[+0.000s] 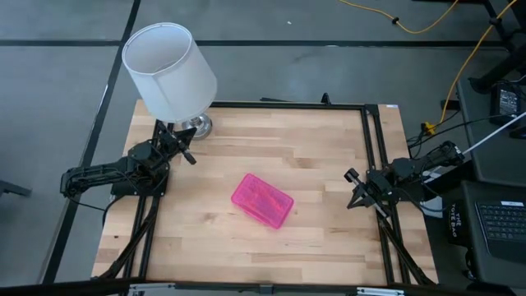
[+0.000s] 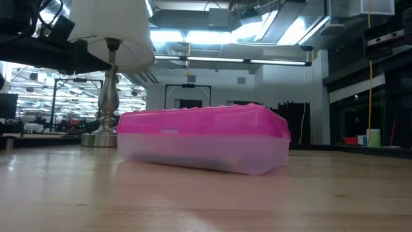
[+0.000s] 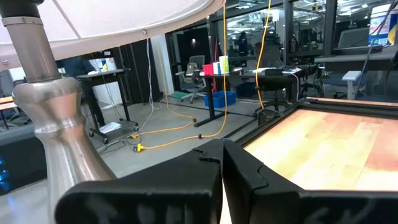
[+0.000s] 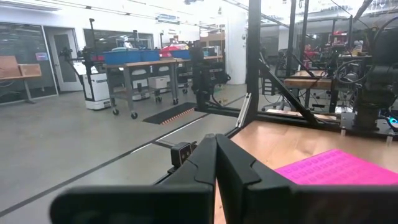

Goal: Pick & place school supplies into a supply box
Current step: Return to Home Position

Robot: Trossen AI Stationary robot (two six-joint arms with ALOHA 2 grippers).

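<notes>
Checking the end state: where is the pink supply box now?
High view: the supply box lies closed mid-table, between left gripper and right gripper.

Pink supply box (image 1: 262, 200), closed, flat on the wooden table.

It is a small rectangular case with rounded corners: a bright pink lid (image 2: 203, 121) with a fine dotted grid sits shut on a cloudy, translucent base (image 2: 206, 156). Seen from above, it lies well apart from the lamp (image 1: 168, 70), toward the table's middle, with its long side turned at an angle to the table edge. Seen from table height, it stands nearer than the lamp and to the right of its foot. What is inside cannot be made out.
</notes>
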